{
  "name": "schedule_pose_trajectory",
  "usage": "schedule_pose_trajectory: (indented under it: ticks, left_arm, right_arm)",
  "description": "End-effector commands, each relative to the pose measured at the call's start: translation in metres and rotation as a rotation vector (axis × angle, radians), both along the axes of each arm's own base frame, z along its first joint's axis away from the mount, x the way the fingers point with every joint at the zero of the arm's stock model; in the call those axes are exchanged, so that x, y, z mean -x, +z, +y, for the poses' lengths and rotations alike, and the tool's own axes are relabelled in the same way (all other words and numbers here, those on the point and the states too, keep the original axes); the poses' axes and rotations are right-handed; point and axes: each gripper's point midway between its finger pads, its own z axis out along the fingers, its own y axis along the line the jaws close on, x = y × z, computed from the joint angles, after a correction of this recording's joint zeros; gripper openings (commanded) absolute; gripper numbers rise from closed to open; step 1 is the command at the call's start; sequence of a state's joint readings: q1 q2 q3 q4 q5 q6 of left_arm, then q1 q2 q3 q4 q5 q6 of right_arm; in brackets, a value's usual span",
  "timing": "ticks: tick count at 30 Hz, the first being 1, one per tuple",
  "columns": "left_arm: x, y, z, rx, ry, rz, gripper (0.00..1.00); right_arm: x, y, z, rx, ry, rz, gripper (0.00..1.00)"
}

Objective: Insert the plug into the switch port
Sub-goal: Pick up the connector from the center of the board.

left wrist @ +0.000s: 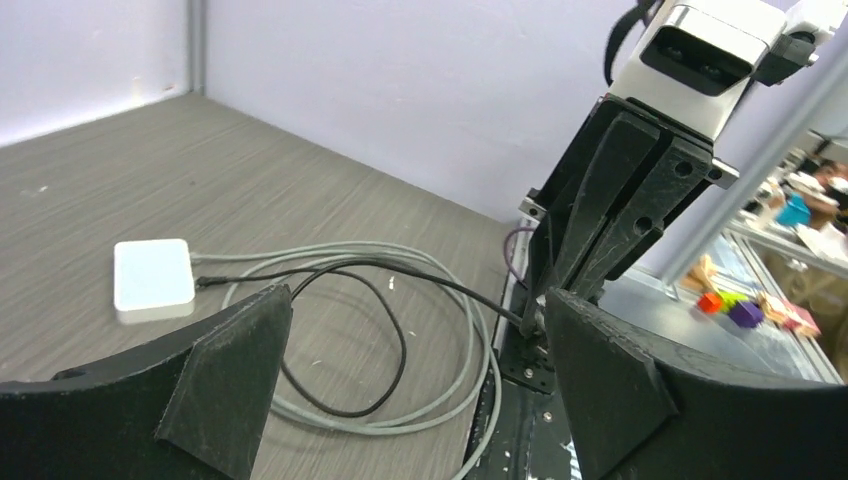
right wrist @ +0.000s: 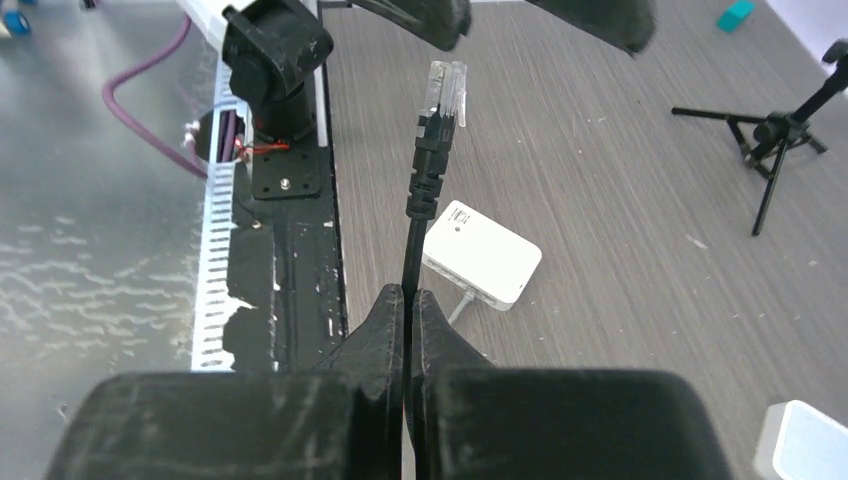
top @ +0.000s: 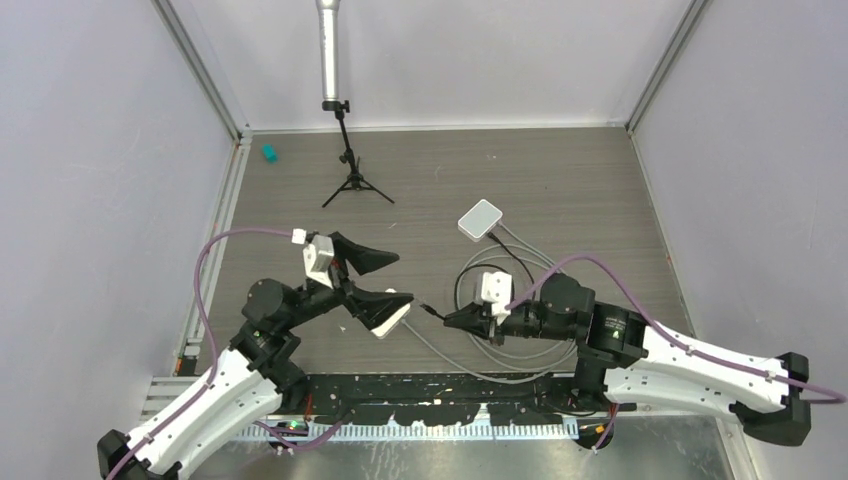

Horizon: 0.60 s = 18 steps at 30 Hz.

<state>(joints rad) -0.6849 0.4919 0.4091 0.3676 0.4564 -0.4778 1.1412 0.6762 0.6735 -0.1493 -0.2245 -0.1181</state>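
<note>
While the plug [right wrist: 445,85] hovers, lilac walls [top: 480,60] enclose the grey table [top: 560,180]

A black tripod [top: 352,182] stands far back on the table [top: 580,180] — a teal block [top: 268,152] to its left.

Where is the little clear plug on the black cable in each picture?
Top external: the plug sits low centre, between the arms, at the right claw's tip.
Left wrist: right of centre, a small pale bit at that claw's tip, hard to make out.
Right wrist: upper centre, sticking up from the black cable the claw pinches.
Shared landmark: the far white box, at left in left wrist, bottom-right corner in right wrist.
</note>
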Motion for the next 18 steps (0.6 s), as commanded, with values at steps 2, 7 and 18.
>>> schedule_pose_trajectory:
  ticks: [2, 7, 18]
  left_arm:
    - [0.037, 0.049, -0.001, 0.072, -0.153, -0.277, 1.0]
    - [0.062, 0.05, 0.002, 0.064, -0.249, -0.339, 1.0]
    - [0.076, 0.053, 0.001, 0.039, -0.327, -0.381, 1.0]
  right_arm:
    - [-0.002, 0.053, 0.002, -0.063, -0.023, -0.243, 0.01]
    - [-0.004, 0.078, -0.002, -0.097, -0.038, -0.321, 0.01]
    - [-0.005, 0.09, 0.006, -0.039, 0.011, -0.45, 0.01]
